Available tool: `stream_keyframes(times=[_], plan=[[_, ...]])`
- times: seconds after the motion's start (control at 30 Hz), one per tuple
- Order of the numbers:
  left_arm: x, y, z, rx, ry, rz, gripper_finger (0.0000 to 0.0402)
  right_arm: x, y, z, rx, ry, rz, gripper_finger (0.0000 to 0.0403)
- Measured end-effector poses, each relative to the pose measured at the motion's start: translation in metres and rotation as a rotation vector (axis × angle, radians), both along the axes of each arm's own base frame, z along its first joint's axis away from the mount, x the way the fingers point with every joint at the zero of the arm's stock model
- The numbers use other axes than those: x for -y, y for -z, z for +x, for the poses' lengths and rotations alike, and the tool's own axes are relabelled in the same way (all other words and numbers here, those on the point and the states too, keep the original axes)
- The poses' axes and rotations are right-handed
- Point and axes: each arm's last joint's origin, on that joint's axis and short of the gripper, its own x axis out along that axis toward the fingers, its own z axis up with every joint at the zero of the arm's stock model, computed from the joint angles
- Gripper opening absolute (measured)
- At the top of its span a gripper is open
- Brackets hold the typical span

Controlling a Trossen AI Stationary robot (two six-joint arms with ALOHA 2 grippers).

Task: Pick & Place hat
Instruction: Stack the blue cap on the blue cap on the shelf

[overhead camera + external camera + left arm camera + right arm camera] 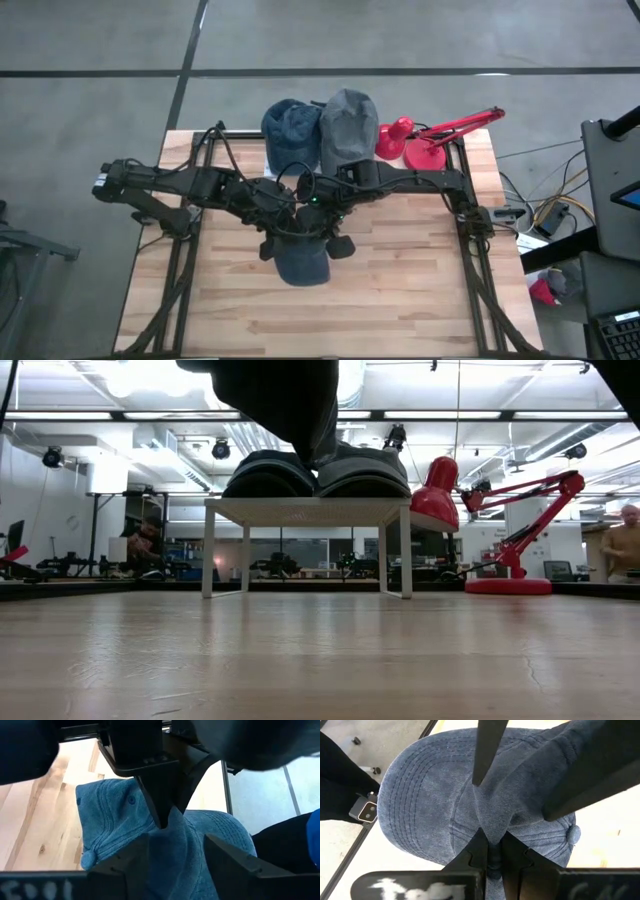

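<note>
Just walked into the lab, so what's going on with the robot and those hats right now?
Both arms meet over the middle of the wooden table, only the right one holding a blue denim cap. The right gripper is pinched shut on a fold of its fabric, and the left gripper is partly open around the same cap's fabric. Two more caps, a blue one and a grey one, rest on a small white stand at the back, beside a red desk lamp.

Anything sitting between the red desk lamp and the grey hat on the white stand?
Nothing. In the high view, the red desk lamp has its shade right beside the grey hat on the white stand, with no object between; the low view agrees.
</note>
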Motion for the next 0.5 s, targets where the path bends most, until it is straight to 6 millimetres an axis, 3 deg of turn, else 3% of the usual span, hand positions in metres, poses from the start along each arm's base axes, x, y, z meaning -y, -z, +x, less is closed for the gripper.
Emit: stream_keyframes(times=[0.27,0.5], plan=[[-0.0004,0.0005,0.0001,-0.002,-0.013,0.006,0.0270,0.0000,0.0000,0.0002,0.003,-0.004,-0.003,0.0018],[-0.0004,-0.0002,0.0008,0.011,-0.009,0.011,0.0277,0.0000,-0.0001,0.0003,0.005,-0.004,-0.003,0.0018]])
